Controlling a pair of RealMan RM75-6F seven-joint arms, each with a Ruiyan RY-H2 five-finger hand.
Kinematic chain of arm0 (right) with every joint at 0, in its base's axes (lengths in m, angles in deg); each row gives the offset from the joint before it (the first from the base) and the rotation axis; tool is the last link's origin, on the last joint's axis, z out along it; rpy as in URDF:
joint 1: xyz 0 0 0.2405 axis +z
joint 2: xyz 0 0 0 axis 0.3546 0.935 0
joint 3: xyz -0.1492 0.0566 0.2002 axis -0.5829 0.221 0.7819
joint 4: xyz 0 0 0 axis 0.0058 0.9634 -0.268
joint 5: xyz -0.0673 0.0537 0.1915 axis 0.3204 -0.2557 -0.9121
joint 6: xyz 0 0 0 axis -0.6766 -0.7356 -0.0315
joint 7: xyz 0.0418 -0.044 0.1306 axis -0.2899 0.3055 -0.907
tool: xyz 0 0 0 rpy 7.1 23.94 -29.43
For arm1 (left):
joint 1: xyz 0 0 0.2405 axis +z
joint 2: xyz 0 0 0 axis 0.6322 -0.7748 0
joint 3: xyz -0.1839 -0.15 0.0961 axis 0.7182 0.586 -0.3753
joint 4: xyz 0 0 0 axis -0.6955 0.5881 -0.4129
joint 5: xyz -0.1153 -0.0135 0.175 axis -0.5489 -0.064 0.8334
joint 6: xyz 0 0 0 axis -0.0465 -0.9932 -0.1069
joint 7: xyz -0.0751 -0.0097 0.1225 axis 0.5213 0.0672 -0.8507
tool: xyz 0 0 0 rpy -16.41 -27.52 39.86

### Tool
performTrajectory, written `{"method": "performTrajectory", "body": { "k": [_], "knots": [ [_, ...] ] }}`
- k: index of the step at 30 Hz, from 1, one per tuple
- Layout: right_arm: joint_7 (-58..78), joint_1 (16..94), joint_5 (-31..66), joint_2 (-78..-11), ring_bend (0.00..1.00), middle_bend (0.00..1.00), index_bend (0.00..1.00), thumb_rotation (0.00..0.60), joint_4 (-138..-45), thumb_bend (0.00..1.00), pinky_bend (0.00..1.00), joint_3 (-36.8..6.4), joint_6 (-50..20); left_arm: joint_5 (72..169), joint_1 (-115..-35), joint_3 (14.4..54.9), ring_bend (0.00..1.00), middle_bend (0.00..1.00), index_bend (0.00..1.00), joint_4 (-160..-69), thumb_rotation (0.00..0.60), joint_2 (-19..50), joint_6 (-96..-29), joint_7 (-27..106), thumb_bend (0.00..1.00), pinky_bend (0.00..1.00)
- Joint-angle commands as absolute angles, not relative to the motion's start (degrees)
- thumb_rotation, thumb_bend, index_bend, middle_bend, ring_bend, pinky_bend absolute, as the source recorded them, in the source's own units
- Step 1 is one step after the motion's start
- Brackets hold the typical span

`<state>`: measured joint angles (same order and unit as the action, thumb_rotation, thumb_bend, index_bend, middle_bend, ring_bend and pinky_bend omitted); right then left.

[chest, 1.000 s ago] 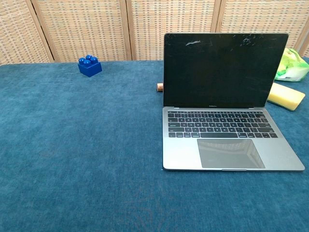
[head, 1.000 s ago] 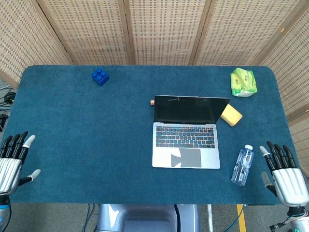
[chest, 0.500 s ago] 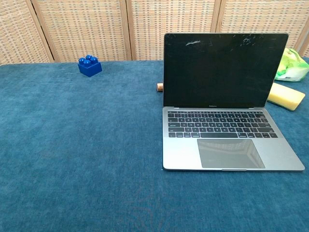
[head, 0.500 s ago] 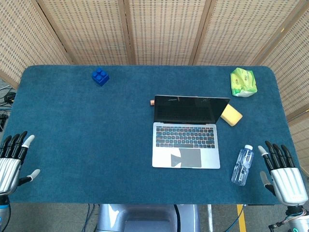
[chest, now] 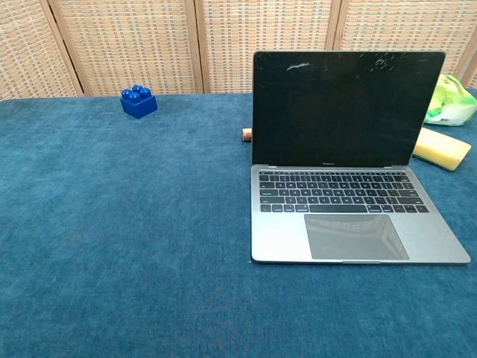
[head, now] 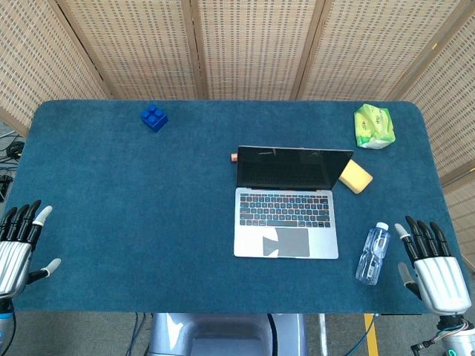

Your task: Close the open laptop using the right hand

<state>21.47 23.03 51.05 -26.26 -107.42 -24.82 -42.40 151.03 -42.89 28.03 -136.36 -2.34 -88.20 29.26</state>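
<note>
We see our right hand (head: 436, 276) at lower right, fingers (head: 420, 233) spread, holding nothing; the slim grey metal laptop (head: 286, 211) stands open on the blue felt bench (head: 148, 200).

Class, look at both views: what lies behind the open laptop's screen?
Behind the laptop screen, a yellow sponge shows at its right and a small copper-coloured object at its left. Whatever sits directly behind the screen is hidden.

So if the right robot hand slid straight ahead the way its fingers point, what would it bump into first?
Probably the green packet: the right robot hand points up and slightly left, towards the packet at the table's far right. The bottle and laptop lie off to its left.
</note>
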Motion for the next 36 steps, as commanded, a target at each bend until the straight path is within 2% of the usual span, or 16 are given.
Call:
{"method": "performTrajectory", "body": {
  "k": [1, 14, 20, 31, 36],
  "knots": [
    [21.52, 23.01, 51.17, -26.31, 0.0, 0.0, 0.0, 0.6, -107.34, 0.47, 0.0, -24.85, -42.46, 151.18, -42.86, 28.01, 0.0, 0.0, 0.0, -136.43, 0.6, -2.35, -88.35, 29.16, 0.06, 0.0],
    [21.68, 23.07, 52.04, -26.95, 0.0, 0.0, 0.0, 0.6, -107.29, 0.47, 0.0, -24.45, -43.43, 150.89, -42.83, 28.01, 0.0, 0.0, 0.0, -136.37, 0.6, -2.47, -88.18, 29.71, 0.07, 0.0],
    [23.85, 24.68, 50.96, -26.2, 0.0, 0.0, 0.0, 0.6, -109.86, 0.47, 0.0, -22.94, -41.49, 150.33, -43.03, 28.18, 0.0, 0.0, 0.0, -136.16, 0.6, -2.5, -87.66, 30.31, 0.06, 0.0],
    [34.44, 32.37, 45.44, -20.66, 0.0, 0.0, 0.02, 0.6, -123.28, 0.49, 0.0, -13.67, -35.65, 149.66, -43.51, 28.33, 0.0, 0.0, 0.0, -135.55, 0.6, -2.32, -86.67, 31.33, 0.07, 0.0],
    [40.94, 36.78, 41.15, -19.15, 0.0, 0.0, 0.04, 0.6, -128.41, 0.49, 0.0, -10.06, -30.97, 149.34, -43.56, 28.65, 0.0, 0.0, 0.0, -135.07, 0.6, -2.23, -86.85, 32.1, 0.07, 0.0]
  ]
}}
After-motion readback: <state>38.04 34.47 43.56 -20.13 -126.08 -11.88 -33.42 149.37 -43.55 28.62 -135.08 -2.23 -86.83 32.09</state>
